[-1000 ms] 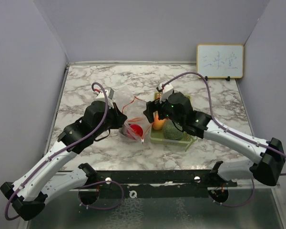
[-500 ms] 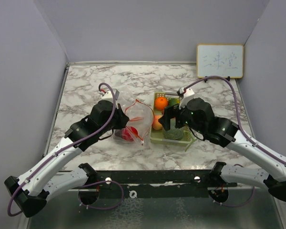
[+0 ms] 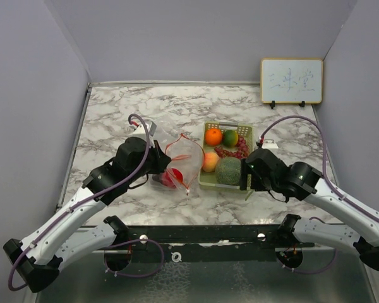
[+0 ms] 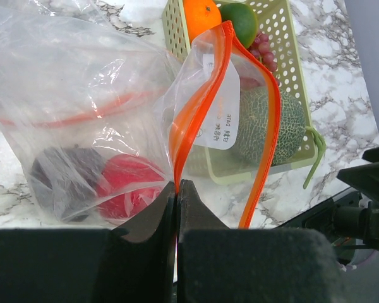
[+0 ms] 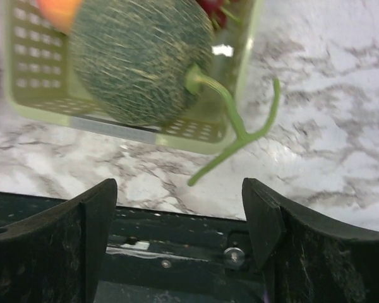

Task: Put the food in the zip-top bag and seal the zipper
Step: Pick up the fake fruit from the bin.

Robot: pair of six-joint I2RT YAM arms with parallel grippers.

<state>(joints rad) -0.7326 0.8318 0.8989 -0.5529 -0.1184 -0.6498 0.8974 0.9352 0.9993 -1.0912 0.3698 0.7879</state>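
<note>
A clear zip-top bag (image 3: 184, 156) with an orange zipper lies left of the tray, its mouth open toward it. My left gripper (image 3: 159, 163) is shut on the zipper edge (image 4: 177, 177). A red fruit (image 4: 129, 189) and a dark fruit (image 4: 63, 183) sit inside the bag. The netted melon (image 3: 228, 170), a peach fruit (image 3: 210, 161), an orange (image 3: 213, 136) and a green fruit (image 3: 230, 137) are in the tray. My right gripper (image 5: 180, 214) is open and empty, near the tray's front right corner, with the melon (image 5: 142, 60) just beyond it.
The pale green perforated tray (image 3: 245, 130) also holds dark red grapes (image 3: 237, 149). The melon's green stem (image 5: 234, 120) hangs over the tray's rim (image 5: 170, 129). A whiteboard (image 3: 291, 81) stands at the back right. The black rail (image 3: 208, 235) runs along the table's near edge.
My right gripper has pulled back from over the tray toward the near right, open and empty. My left gripper has stayed shut on the bag's zipper, and the bag has shifted a little.
</note>
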